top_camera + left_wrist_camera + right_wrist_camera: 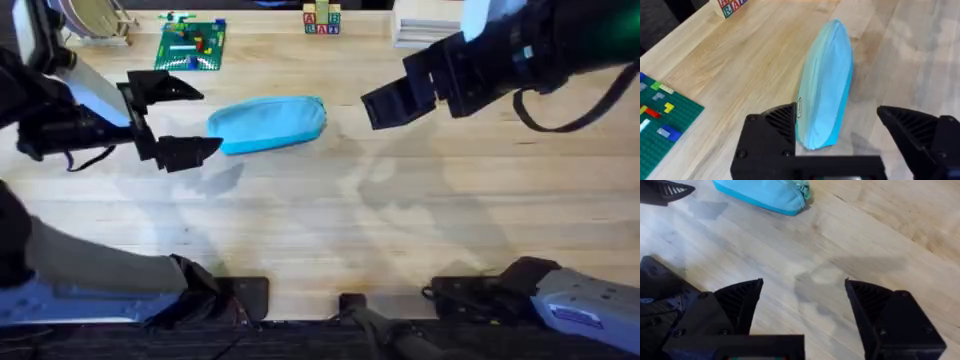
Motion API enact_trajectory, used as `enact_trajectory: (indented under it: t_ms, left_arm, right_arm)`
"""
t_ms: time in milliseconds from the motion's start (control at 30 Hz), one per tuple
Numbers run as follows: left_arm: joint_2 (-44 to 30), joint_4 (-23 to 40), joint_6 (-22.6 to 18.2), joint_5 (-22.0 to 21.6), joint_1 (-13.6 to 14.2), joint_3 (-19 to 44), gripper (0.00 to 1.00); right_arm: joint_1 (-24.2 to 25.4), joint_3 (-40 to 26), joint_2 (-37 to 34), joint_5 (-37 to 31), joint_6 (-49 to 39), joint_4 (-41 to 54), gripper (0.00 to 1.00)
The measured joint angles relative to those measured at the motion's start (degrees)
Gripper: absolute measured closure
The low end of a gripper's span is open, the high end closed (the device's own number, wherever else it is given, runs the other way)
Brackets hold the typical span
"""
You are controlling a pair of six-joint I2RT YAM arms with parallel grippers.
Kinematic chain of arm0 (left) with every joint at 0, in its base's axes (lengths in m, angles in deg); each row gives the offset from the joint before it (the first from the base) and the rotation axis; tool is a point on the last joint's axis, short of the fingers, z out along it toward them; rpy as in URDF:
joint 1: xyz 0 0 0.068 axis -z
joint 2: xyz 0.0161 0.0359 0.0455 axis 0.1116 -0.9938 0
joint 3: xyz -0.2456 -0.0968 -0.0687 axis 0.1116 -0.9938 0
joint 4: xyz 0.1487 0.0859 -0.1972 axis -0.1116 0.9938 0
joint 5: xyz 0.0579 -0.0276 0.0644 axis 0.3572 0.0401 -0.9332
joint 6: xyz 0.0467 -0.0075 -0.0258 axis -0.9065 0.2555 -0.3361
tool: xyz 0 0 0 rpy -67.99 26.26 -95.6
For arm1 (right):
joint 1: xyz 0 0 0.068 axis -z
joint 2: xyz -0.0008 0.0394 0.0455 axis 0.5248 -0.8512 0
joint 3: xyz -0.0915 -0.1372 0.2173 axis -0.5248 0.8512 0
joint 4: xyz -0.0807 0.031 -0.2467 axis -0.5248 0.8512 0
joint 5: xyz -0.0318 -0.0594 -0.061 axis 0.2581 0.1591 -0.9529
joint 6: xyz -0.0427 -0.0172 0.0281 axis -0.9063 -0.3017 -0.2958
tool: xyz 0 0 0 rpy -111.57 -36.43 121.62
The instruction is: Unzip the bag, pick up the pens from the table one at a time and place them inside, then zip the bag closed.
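bag [268, 124] lying on the table [400, 230], looks zipped | left gripper [180, 120] spread wide right at its end | right gripper [395, 100] open, well off to the side | no pens spotted, so zipper state = my guess

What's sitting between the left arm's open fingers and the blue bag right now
Nothing visible. The left gripper is open at the end of the bag, with bare table around it.

Light-blue bag [268, 123], pale grained wooden table [400, 220], green studded baseplate [191, 46].
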Motion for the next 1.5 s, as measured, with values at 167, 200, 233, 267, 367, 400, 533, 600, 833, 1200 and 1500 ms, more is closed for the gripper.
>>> enact_trajectory:
  t_ms: [167, 200, 233, 267, 367, 400, 533, 600, 833, 1200, 1500]
  left_arm:
    - [7.10, 1.35, 3.77, -2.87, 0.00, 0.00, 0.006]
    - [8.50, 1.34, 5.26, -3.28, 0.00, 0.00, 0.006]
    - [9.94, 1.38, 6.91, -3.77, 0.00, 0.00, 0.006]
    - [11.54, 1.41, 8.91, -4.36, 0.00, 0.00, 0.006]
    - [16.24, 2.02, 15.22, -6.23, 0.00, 0.00, 0.006]
    - [17.98, 2.48, 17.48, -7.02, 0.00, 0.00, 0.006]
    - [24.48, 5.40, 25.12, -9.80, 0.00, 0.00, 0.006]
    - [34.08, 6.85, 35.48, -12.65, 0.00, 0.00, 0.005]
    - [47.12, 6.98, 49.76, -17.30, 0.00, 0.00, 0.004]
    - [47.94, -1.24, 65.87, -27.00, 9.52, 0.00, 0.004]
    - [41.45, -8.28, 80.46, -40.17, 25.19, 0.00, 0.004]
  right_arm:
    - [0.00, 0.00, 0.00, 0.00, -0.01, 0.00, 0.003]
    - [0.00, 0.00, 0.00, 0.00, 0.01, 0.00, 0.003]
    - [0.00, 0.00, 0.00, 0.00, 0.01, 0.00, 0.003]
    - [0.00, 0.00, 0.00, 0.00, 0.01, 0.00, 0.003]
    - [0.00, 0.00, 0.00, 0.00, 0.01, -0.13, 0.004]
    - [0.00, 0.00, 0.00, 0.00, -0.01, -0.15, 0.004]
    - [0.00, 0.00, 0.00, 0.00, 0.00, -0.15, 0.004]
    - [0.00, 0.00, 0.00, 0.00, 0.00, -0.15, 0.004]
    - [0.00, 0.00, 0.00, 0.00, 0.01, -0.17, 0.004]
    - [0.00, 0.00, 0.00, 0.00, 0.01, -0.13, 0.004]
    - [0.00, 0.00, 0.00, 0.00, 0.01, 1.01, 0.004]
